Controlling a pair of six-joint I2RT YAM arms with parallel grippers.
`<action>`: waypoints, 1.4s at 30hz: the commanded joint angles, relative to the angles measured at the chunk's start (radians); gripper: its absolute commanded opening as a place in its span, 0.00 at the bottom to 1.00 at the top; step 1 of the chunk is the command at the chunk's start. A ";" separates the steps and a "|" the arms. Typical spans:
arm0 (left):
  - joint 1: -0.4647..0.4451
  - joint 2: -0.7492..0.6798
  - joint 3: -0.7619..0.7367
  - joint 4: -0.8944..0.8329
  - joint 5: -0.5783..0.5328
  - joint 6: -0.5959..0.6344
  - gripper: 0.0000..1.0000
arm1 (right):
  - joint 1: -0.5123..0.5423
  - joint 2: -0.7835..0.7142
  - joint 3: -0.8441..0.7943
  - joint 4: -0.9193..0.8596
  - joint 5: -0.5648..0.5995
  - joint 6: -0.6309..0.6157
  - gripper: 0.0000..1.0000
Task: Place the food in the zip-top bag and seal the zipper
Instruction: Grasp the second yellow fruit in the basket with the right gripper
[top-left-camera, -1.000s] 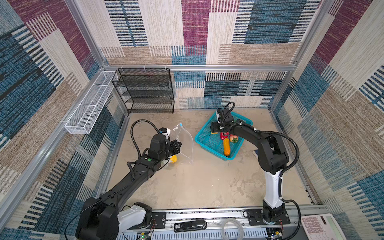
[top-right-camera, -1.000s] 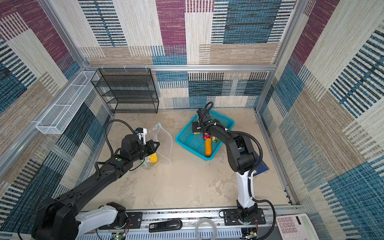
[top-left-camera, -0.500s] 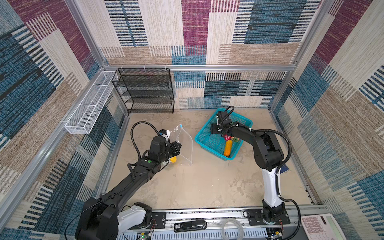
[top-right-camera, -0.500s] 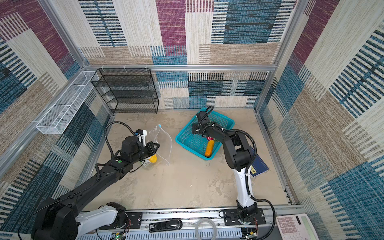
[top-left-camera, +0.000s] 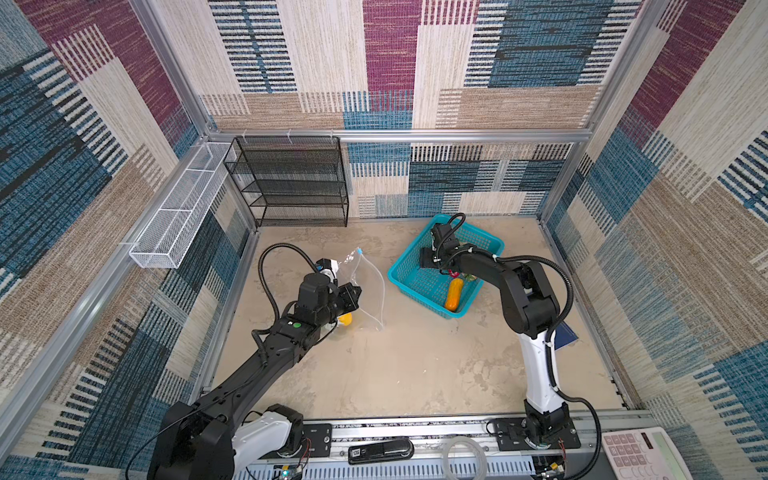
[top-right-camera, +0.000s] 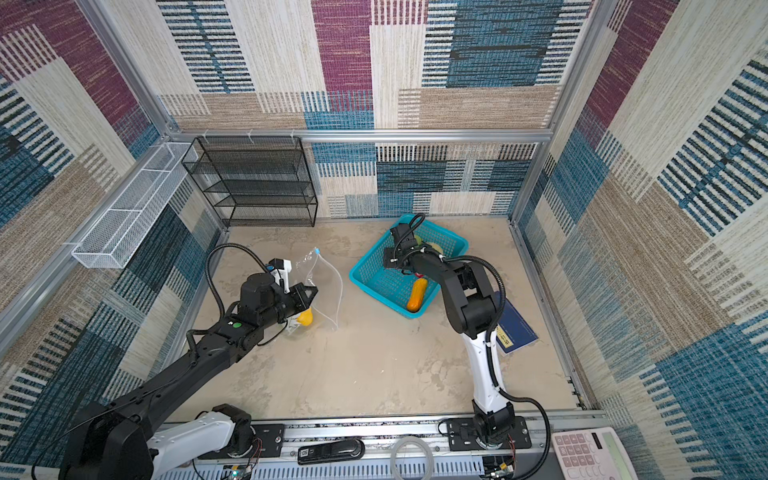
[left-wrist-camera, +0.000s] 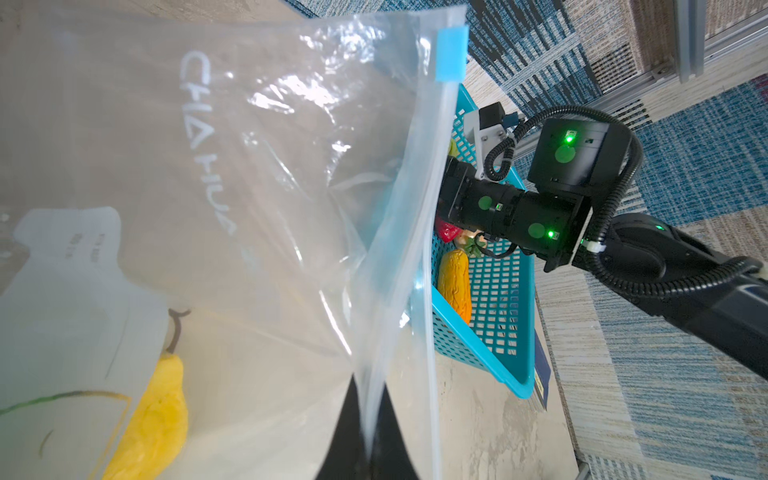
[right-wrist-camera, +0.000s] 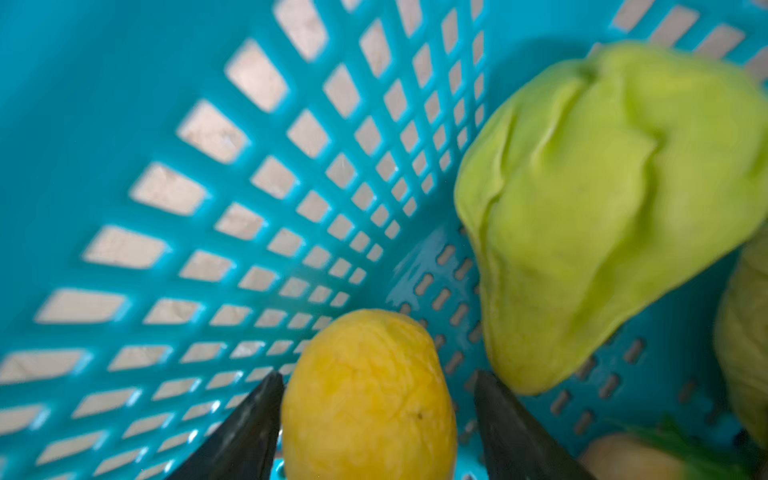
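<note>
In the left wrist view my left gripper (left-wrist-camera: 368, 409) is shut on the zipper (left-wrist-camera: 419, 232) rim of the clear zip-top bag (left-wrist-camera: 232, 174), holding it up off the table. The light-blue slider (left-wrist-camera: 451, 52) sits at the far end of the rim. One yellow food piece (left-wrist-camera: 153, 415) lies inside the bag (top-left-camera: 368, 286). My right gripper (right-wrist-camera: 377, 374) is down in the turquoise basket (right-wrist-camera: 166, 124), open, its jaws on either side of a yellow fruit (right-wrist-camera: 368, 399). Neither jaw has closed on the fruit yet. A pale green piece (right-wrist-camera: 602, 208) lies beside it.
The basket (top-left-camera: 415, 286) also holds an orange piece (top-left-camera: 454, 294) and a red one (left-wrist-camera: 446, 230). A blue booklet (top-right-camera: 513, 328) lies under my right arm. A black wire shelf (top-left-camera: 291, 183) stands at the back wall, a white wire tray (top-left-camera: 178, 212) hangs on the left wall, and a calculator (top-left-camera: 640, 455) sits front right.
My right arm's elbow has drifted a little to the left while its gripper has gone down lower into the basket. The left gripper and the bag have not moved.
</note>
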 joint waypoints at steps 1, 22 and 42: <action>0.000 -0.005 0.012 -0.003 -0.017 0.012 0.00 | 0.000 0.022 0.025 0.031 0.023 0.001 0.75; 0.000 0.004 0.020 -0.021 -0.016 0.015 0.00 | -0.003 0.006 -0.026 0.134 0.067 -0.099 0.48; 0.001 -0.006 0.007 -0.022 -0.019 0.020 0.00 | -0.007 -0.285 -0.321 0.153 -0.204 -0.220 0.45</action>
